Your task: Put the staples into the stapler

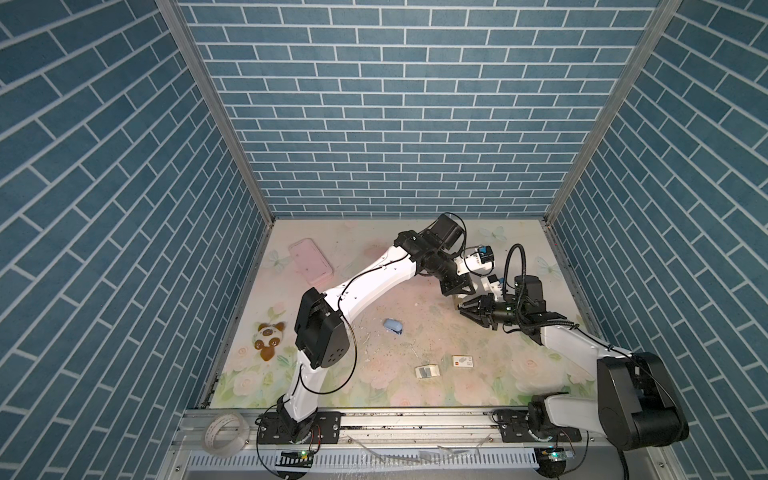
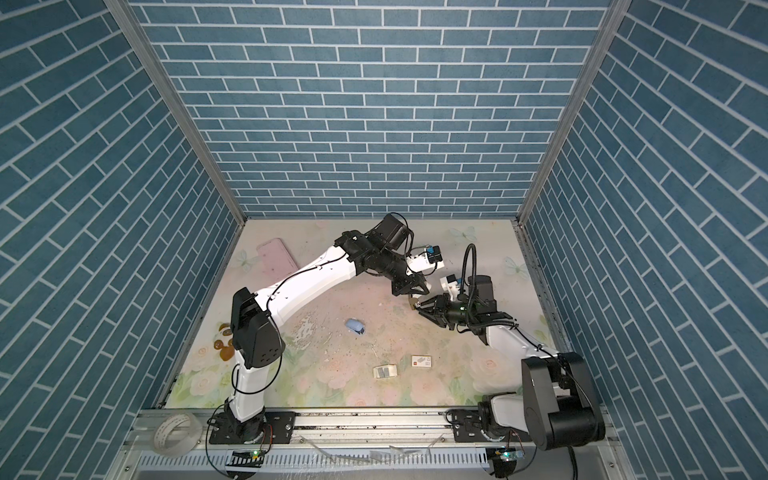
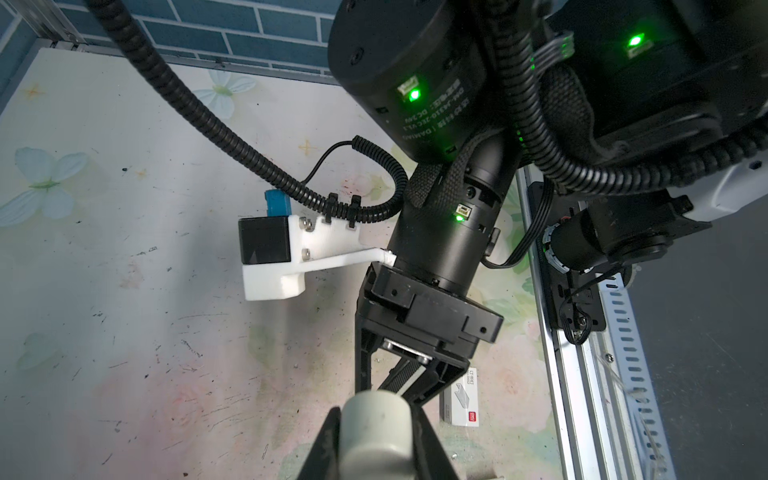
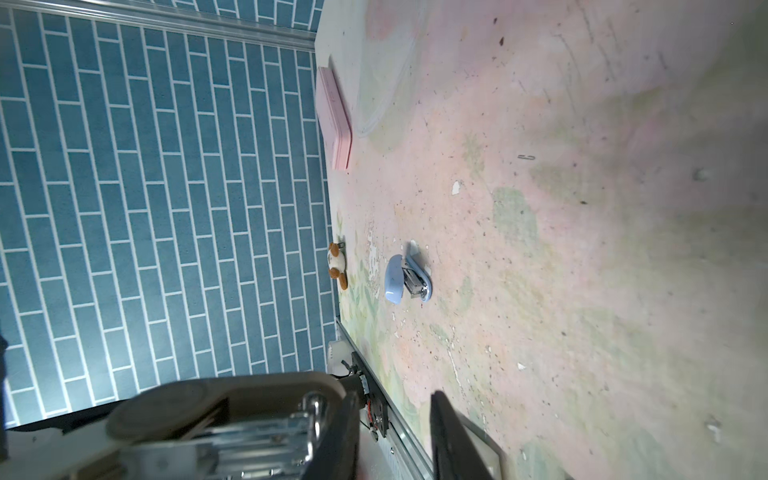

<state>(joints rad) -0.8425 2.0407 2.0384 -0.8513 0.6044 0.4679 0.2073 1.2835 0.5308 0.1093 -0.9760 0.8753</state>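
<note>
My left gripper (image 1: 457, 294) (image 3: 376, 451) is shut on a pale beige stapler (image 3: 376, 428), held above the table's right half. The right wrist view shows that stapler (image 4: 232, 415) hinged open, its bare metal magazine lying just outside one finger. My right gripper (image 1: 462, 309) (image 4: 395, 440) faces it tip to tip and stands open, with only the table rail showing between its fingers. The staples (image 1: 428, 371) (image 2: 385, 371) lie as dark strips in a small white tray near the front of the table, apart from both grippers.
A small blue stapler (image 1: 392, 326) (image 4: 405, 276) lies mid-table. A white sleeve with a red mark (image 1: 462, 360) (image 3: 461, 399) sits beside the tray. A pink case (image 1: 311, 262) is at the back left, a panda toy (image 1: 269, 338) at the left edge, a tape roll (image 1: 224, 432) on the front rail.
</note>
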